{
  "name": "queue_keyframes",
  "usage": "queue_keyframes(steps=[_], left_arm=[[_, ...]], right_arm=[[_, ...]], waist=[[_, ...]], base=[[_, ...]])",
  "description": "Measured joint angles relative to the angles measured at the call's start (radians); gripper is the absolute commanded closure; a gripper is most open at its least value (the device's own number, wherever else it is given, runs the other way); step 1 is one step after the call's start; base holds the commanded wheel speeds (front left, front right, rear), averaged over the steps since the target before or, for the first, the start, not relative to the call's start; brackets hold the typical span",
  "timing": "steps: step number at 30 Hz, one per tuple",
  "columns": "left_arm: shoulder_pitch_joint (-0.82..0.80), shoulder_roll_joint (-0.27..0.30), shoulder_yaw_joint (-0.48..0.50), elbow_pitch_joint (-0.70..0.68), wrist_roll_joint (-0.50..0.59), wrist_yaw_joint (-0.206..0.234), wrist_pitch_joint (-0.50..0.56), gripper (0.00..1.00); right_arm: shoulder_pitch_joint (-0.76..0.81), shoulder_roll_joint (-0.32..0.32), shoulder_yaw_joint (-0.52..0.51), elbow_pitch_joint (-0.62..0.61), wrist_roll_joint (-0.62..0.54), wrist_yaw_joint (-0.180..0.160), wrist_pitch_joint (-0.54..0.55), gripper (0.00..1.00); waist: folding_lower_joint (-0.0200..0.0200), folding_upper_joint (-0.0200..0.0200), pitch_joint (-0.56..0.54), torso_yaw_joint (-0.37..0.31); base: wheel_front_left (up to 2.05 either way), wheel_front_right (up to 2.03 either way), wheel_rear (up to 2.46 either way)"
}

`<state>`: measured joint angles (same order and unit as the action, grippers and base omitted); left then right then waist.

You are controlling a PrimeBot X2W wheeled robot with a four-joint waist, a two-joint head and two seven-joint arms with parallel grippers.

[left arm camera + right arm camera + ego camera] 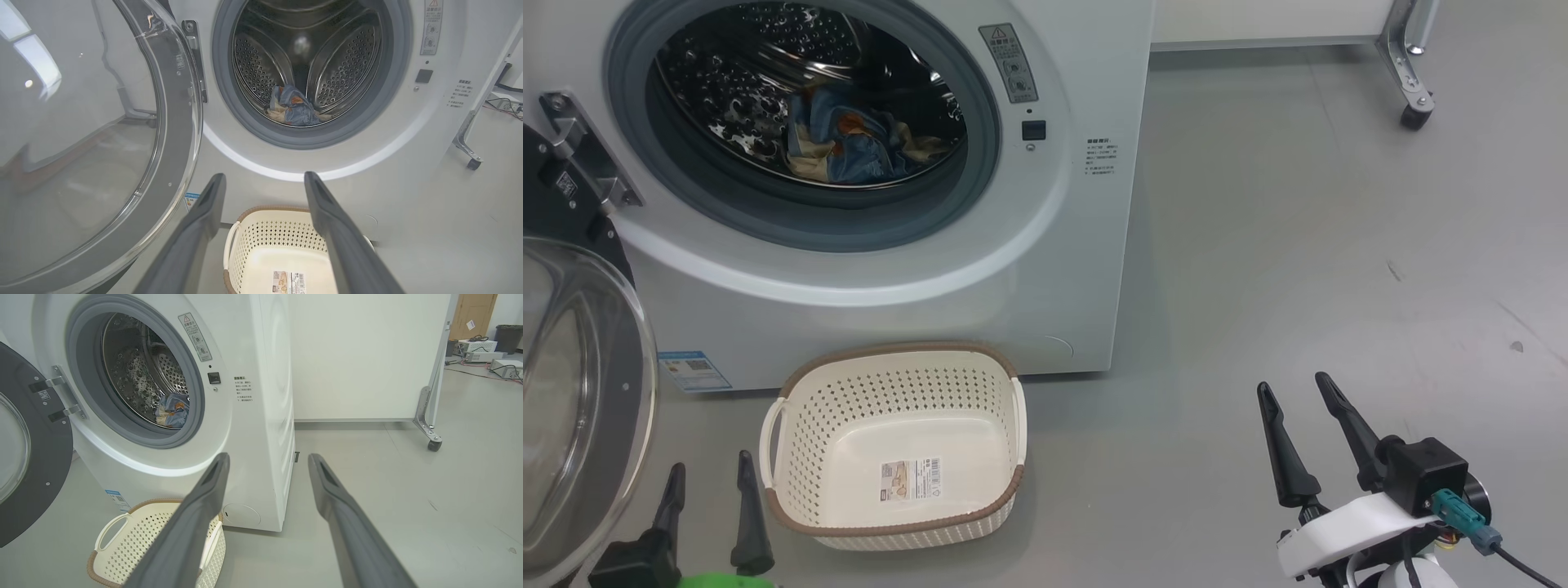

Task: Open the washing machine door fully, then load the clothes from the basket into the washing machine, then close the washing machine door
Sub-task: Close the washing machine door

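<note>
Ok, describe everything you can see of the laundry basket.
The basket is cream-white plastic, a rounded rectangle with perforated walls, a brown woven-look rim and two white side handles. It stands upright and empty on the grey floor, close before the washing machine, a barcode sticker on its inner bottom. Whether it touches the machine is unclear.

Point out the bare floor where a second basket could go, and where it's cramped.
Free: the grey floor right of the washing machine, up to the right gripper. Cramped: between the open door, left gripper and basket.
</note>
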<state>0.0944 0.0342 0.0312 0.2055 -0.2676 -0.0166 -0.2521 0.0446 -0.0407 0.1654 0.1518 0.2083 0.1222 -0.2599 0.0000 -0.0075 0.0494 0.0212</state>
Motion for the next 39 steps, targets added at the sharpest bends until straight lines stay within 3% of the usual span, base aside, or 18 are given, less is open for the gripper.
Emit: queue_keyframes(steps=[25, 31, 39], left_arm=[[0.013, 0.001, -0.035, -0.015, -0.007, 0.010, 0.000, 0.00], [0.013, 0.001, -0.057, -0.013, -0.007, 0.012, 0.000, 0.00], [0.017, 0.001, -0.021, -0.031, -0.030, 0.065, 0.000, 0.00]], right_arm=[[-0.001, 0.000, -0.014, -0.001, 0.000, 0.000, 0.000, 0.00], [0.000, -0.001, -0.035, -0.004, 0.000, 0.000, 0.000, 0.00], [-0.017, -0.016, 0.050, 0.011, 0.000, 0.000, 0.000, 0.00]], waist=[[0.0000, 0.0000, 0.001, 0.007], [0.0000, 0.0000, 0.001, 0.045], [0.0000, 0.0000, -0.004, 0.148]], base=[[-0.24, 0.24, 0.00], [0.00, 0.00, 0.00], [0.00, 0.00, 0.00]])
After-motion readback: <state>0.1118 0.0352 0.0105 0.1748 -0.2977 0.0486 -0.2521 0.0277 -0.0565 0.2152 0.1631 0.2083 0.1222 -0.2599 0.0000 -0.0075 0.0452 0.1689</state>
